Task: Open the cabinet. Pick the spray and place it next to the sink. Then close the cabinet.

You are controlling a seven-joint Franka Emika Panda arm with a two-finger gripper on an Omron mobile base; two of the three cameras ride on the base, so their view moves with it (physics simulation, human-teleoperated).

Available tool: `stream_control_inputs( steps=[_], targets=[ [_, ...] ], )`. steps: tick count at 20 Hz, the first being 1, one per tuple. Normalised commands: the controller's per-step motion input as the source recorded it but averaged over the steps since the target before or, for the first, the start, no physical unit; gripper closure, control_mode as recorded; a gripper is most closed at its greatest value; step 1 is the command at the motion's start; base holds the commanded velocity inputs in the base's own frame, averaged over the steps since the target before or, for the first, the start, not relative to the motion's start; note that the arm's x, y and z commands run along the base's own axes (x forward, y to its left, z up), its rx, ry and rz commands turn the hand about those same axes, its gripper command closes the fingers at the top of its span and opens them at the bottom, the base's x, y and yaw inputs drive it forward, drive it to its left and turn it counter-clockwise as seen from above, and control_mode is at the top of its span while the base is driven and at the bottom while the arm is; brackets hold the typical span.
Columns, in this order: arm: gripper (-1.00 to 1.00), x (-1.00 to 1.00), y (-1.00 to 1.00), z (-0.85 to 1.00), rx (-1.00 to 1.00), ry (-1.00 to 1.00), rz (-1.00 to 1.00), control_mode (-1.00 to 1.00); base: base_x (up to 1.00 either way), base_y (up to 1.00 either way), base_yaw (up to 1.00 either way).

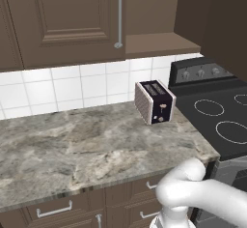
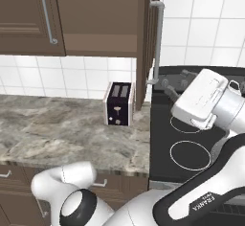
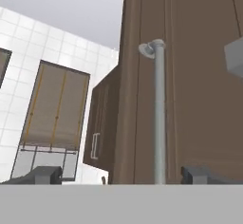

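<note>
1. Marbled grey counter (image 1: 87, 145) runs under a white tiled wall, with a black stovetop (image 1: 226, 121) at its right end.
2. Black-and-silver toaster (image 1: 154, 101) stands upright on the counter near the stovetop, just below the cabinet (image 1: 62, 19).
3. Cabinet: dark brown; its left door is shut, with a vertical silver bar handle (image 1: 118, 17). In the right base view the right door (image 2: 146, 38) swings out edge-on, its handle (image 2: 155, 43) facing the stovetop.
4. Writing: "FRANKA" is printed on the dark forearm link (image 2: 206, 202) in the right base view. No other text is legible; the toaster's front markings are too small to read.
5. Gripper (image 3: 118, 174): fingers spread wide, nothing between them. In the hand view the door handle rises between the two fingertips (image 3: 45, 174), nearer the right one; contact cannot be judged.
6. Upper cabinet interior is cut off by the frame top; the bottom shelf is in view and bare.
7. Hand view background: a window with blinds (image 3: 52, 123), blurred.
</note>
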Motion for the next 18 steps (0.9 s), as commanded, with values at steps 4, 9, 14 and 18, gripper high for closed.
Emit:
stream_control_inputs(
  steps=[4,9,14,18],
  targets=[
    [-1.00,0.48,-0.59,-0.06,-0.02,0.00,0.00,-1.00,0.00,0.00,0.00],
    [-1.00,0.51,-0.07,-0.19,-0.11,0.02,0.00,-1.00,0.00,0.00,0.00],
    [-1.00,0.15,0.00,-0.10,-0.11,0.05,0.00,-1.00,0.00,0.00,0.00],
    [-1.00,0.19,0.00,-0.14,-0.13,0.04,0.00,-1.00,0.00,0.00,0.00]
  ],
)
